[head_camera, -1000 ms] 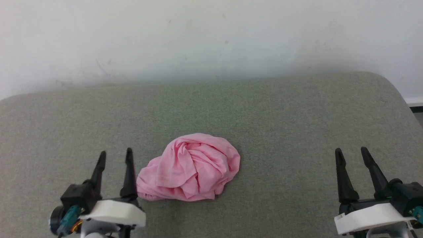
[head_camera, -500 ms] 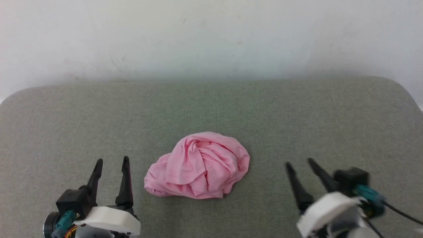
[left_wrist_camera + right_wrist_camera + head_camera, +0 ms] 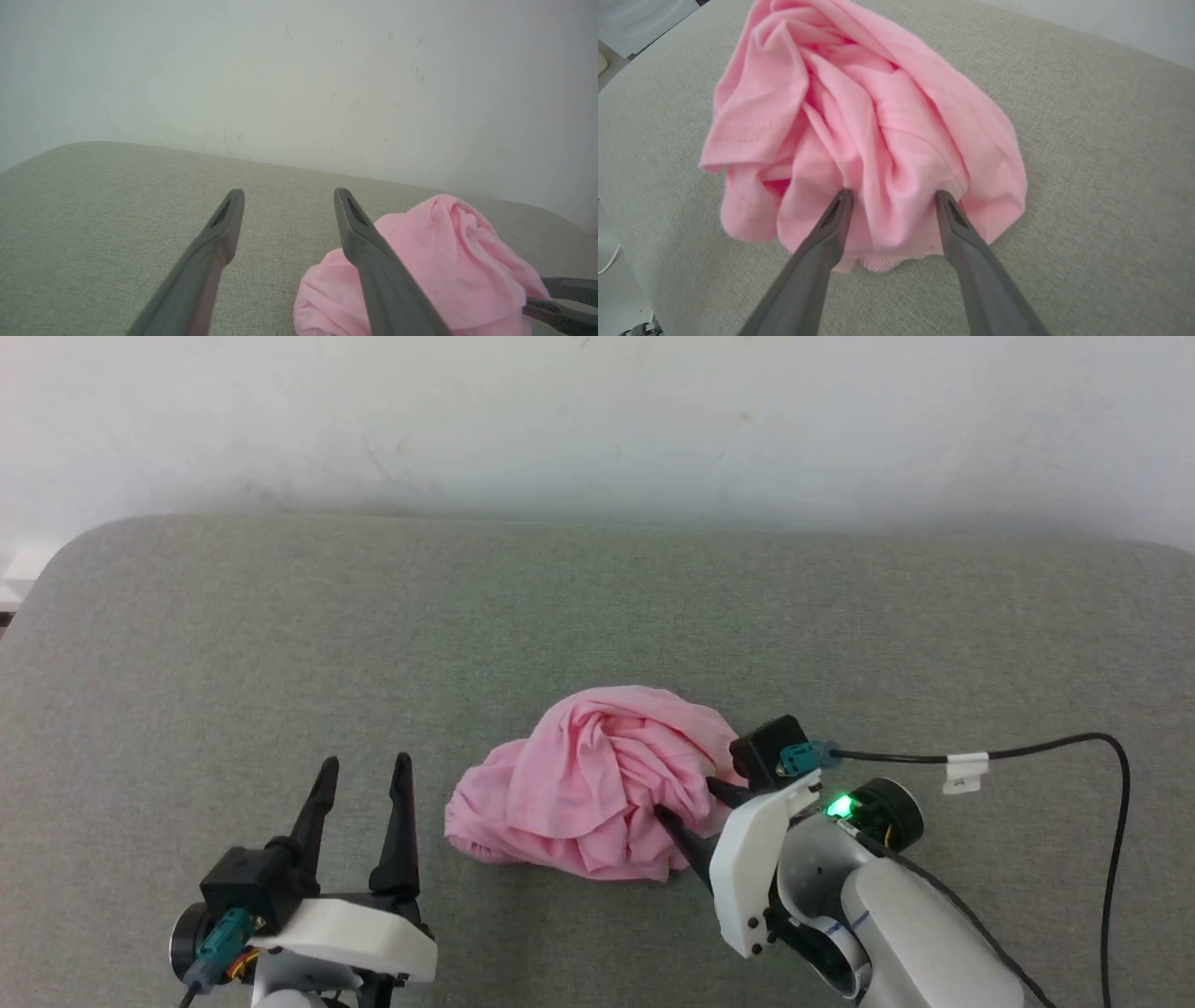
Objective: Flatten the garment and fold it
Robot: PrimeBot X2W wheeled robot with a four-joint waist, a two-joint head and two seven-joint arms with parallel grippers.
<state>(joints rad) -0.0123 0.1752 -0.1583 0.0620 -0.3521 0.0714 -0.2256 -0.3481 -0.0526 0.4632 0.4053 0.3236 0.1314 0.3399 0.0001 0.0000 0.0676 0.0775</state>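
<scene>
The garment [image 3: 597, 784] lies in a crumpled pink heap on the grey-green tabletop [image 3: 280, 644], about midway across and toward the near edge. None of it is spread out and no fold has been made. The right pincer [image 3: 688, 800] reaches in at the heap's right side with its two fingers spread wide. In the right wrist view their tips are at the cloth with a bundle of wrinkles between them, but they have not clenched on it. The left pincer [image 3: 365, 763] hovers near the heap's left side, released as well, apart from the cloth and holding nothing. By this showing the task is at its very start: a first grasp seems to be in hand, and everything else is left to do — pulling the fabric open, smoothing it flat, and all the folding.
</scene>
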